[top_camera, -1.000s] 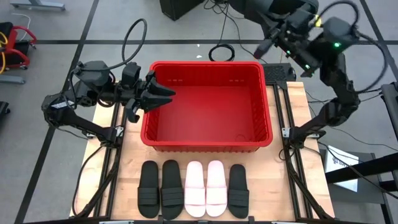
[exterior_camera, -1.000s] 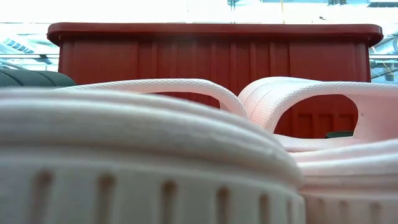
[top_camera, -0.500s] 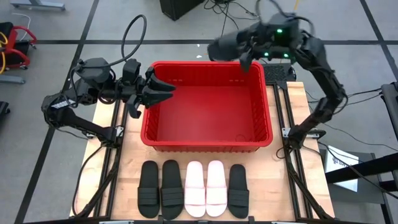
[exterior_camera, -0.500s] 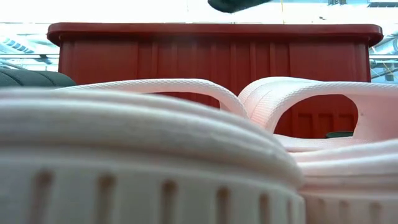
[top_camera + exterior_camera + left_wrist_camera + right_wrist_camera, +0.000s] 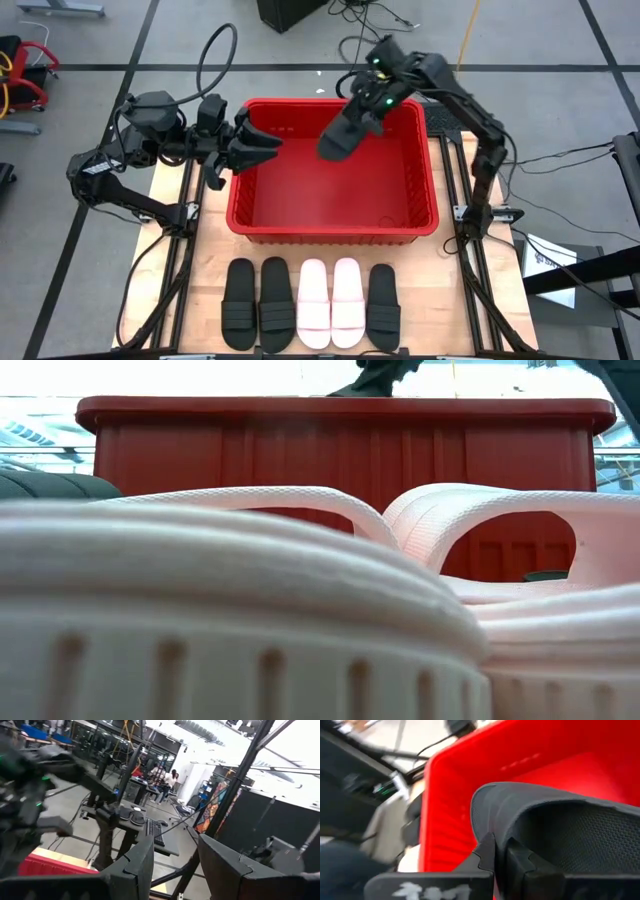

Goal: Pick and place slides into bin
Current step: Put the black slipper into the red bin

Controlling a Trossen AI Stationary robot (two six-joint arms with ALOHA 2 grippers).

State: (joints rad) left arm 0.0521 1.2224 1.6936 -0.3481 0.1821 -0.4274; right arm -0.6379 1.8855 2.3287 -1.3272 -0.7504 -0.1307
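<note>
We are mid-delivery: the right gripper, clenched on a black slide, hangs over the bin in the upper middle of the high view. The left gripper waits, released, at the bin's left rim. Five slides line the lower centre. Next, we judge, comes lowering and letting go.

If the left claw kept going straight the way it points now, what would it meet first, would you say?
Probably nothing at once: the open left claw points across the bin, above its floor. Farther on hangs the black slide; relative height is unclear.
</note>
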